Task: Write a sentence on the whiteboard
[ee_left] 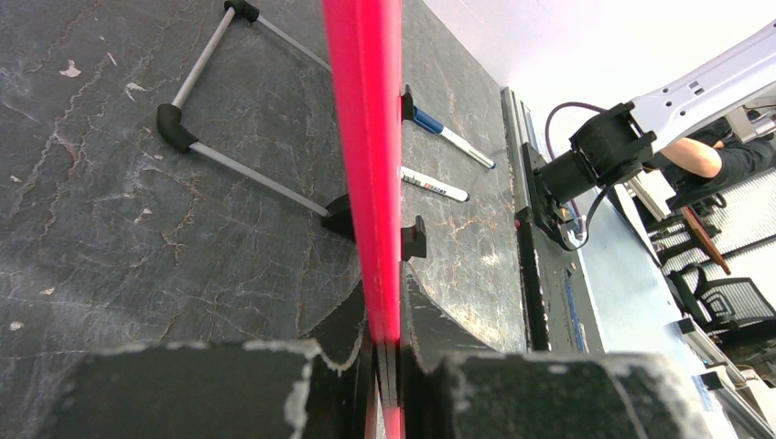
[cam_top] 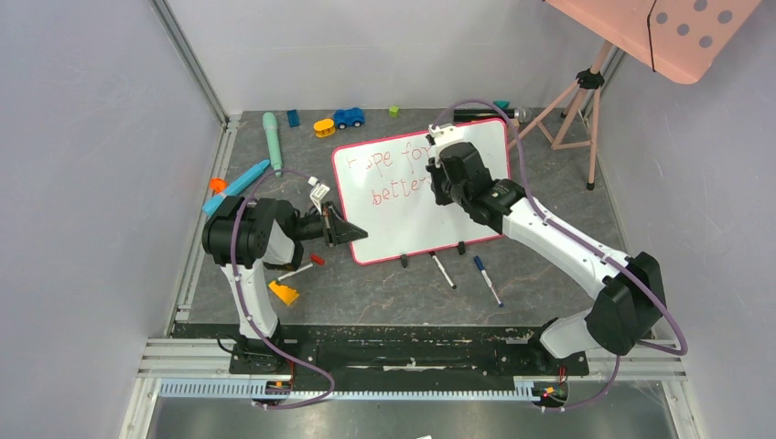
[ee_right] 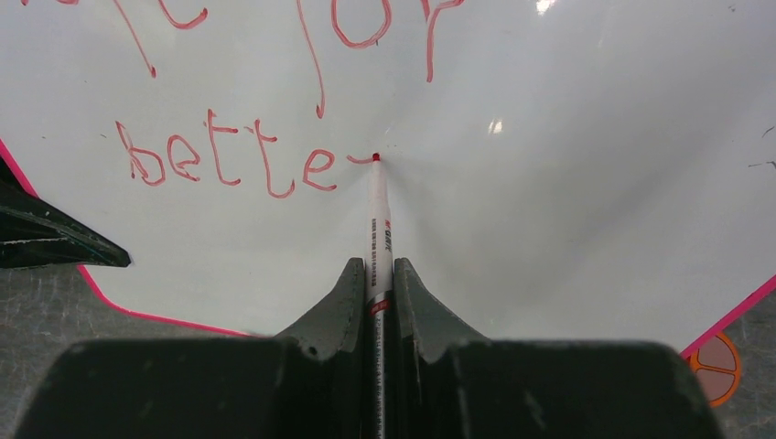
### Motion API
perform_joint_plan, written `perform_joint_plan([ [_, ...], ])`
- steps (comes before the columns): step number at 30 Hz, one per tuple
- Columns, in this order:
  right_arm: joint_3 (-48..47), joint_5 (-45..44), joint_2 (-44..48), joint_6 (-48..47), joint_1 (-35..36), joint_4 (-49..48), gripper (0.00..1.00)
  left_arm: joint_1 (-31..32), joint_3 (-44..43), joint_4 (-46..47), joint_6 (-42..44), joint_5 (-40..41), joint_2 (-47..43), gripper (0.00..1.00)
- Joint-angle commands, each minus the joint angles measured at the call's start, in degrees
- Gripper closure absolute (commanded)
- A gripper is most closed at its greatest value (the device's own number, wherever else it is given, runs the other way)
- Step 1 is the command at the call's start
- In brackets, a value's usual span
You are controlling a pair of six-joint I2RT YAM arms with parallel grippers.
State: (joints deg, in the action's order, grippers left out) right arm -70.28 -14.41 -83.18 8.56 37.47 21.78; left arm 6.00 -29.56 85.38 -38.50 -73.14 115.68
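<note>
Red ink first: the sentence [ee_right: 229, 160] reads "hope for" on the upper line and "bette" on the lower, with a short dash where the next letter begins, so by my reckoning the job is nearly done. It sits on the whiteboard [cam_top: 403, 224], which stands propped on small black feet in the middle of the dark worktop [cam_top: 384, 297], between the two arms. Tip on the gloss is the marker [ee_right: 380, 229], pinched around its middle in the right tool [ee_right: 375, 270], jaws narrow and tight around the barrel. Over on the board's left edge, the left tool [ee_left: 382, 306] is clamped shut on the pink frame [ee_left: 366, 137], bracing it. Now the dangers. Too much push from the pen and the board could rock back or skid on its feet, and the brace would be all that saves the stroke. If that clamp slips, the letters skew. Held around its middle, the marker could pivot in the jaws and lift off mid-letter. A low wrist might smear the fresh words. Two spare pens [cam_top: 467, 274] lie on the worktop just in front of the feet. Containers? None that I can spot in any view.
</note>
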Motion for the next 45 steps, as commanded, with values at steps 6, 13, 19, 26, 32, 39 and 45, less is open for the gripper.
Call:
perform_joint_plan([
  [6,4.66,1.02,2.89,1.57,-0.66,-1.54,1.0,1.21,-0.13,3.82,7.72,-3.18,0.51,0.98],
  [13,3.53,0.15,2.54,1.17,-0.64,-1.41,1.0,1.21,-0.12,3.82,7.71,-3.17,0.49,0.98],
  [19,0.72,-0.78,1.11,0.02,-0.72,-1.05,1.0,1.21,-0.12,3.83,7.69,-3.15,0.42,0.98],
  [26,-1.49,-1.05,0.11,-1.21,-1.67,-0.91,1.0,1.21,-0.14,3.82,7.74,-3.21,0.44,0.98],
  [32,-2.42,-1.51,0.01,-1.35,-2.55,-0.22,1.0,1.21,-0.09,3.82,7.74,-3.18,0.51,0.98],
  [39,0.25,0.74,4.25,-0.3,-2.77,-2.35,1.0,1.23,-0.13,3.83,7.74,-3.15,0.51,0.98],
  [45,3.39,2.2,9.32,-0.6,-2.72,-1.91,1.0,1.21,-0.09,3.89,7.83,-3.27,0.41,0.98],
])
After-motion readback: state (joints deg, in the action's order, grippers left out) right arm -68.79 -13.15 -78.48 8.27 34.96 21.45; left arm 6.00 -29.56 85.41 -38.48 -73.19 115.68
